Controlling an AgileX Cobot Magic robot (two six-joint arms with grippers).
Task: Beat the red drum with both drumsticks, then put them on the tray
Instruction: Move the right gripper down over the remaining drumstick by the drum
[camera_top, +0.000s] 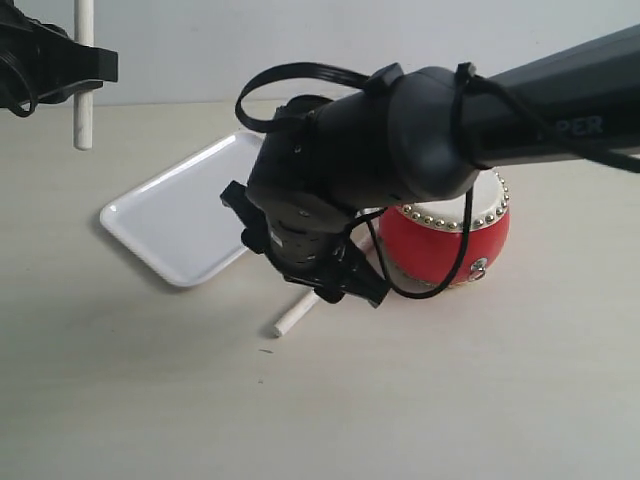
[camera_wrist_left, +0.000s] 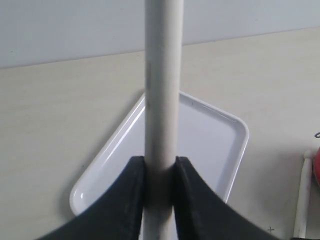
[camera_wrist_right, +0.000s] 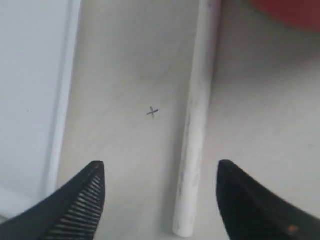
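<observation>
The red drum (camera_top: 455, 240) stands right of centre, partly hidden behind my right arm; a red sliver of the drum (camera_wrist_right: 290, 10) shows in the right wrist view. One drumstick (camera_top: 84, 75) hangs upright at the far left, with my left gripper (camera_wrist_left: 160, 167) shut on that drumstick (camera_wrist_left: 162, 85) above the white tray (camera_wrist_left: 215, 135). The other drumstick (camera_top: 295, 317) lies on the table between tray and drum. My right gripper (camera_wrist_right: 160, 172) hovers open over this lying drumstick (camera_wrist_right: 197, 125), which rests between the jaws, nearer one finger. The tray (camera_top: 185, 220) holds nothing.
The pale tabletop (camera_top: 450, 400) spreads out in front of the drum and tray. A small pencilled cross (camera_wrist_right: 152, 112) marks the table beside the lying stick. A white wall (camera_top: 300, 40) closes the back.
</observation>
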